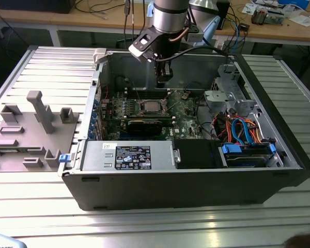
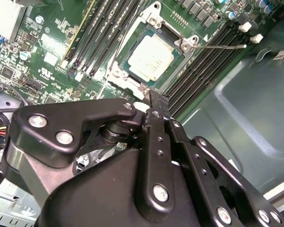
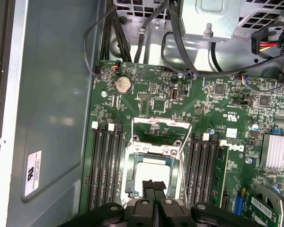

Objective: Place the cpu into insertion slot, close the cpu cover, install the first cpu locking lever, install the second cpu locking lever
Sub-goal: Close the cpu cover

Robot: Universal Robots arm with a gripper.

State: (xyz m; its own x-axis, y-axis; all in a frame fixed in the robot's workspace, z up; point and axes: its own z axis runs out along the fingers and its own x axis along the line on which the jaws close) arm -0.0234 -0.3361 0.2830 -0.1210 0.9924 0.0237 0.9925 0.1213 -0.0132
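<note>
The cpu (image 3: pixel 151 169) lay seated in the insertion slot (image 3: pixel 130 170), metal top upward. The cpu cover (image 3: pixel 161 121) stood hinged open at the slot edge nearest the coin cell battery (image 3: pixel 123 84). The gripper (image 3: pixel 154 183) hovered over the same slot edge, clear of the board, with its fingers pressed together and nothing between them. One locking lever (image 2: pixel 220 46) projected, released, from a slot corner across the memory slots (image 3: pixel 106 165). Several faults appeared possible. A descent inside the slot rim would have driven the fingertips onto the chip. An off-centre push on the cover could have let it slip and snap down. Had the chip sat tilted, closing the cover would likely have bent the contacts. The sprung lever could have snagged beside the slot.
</note>
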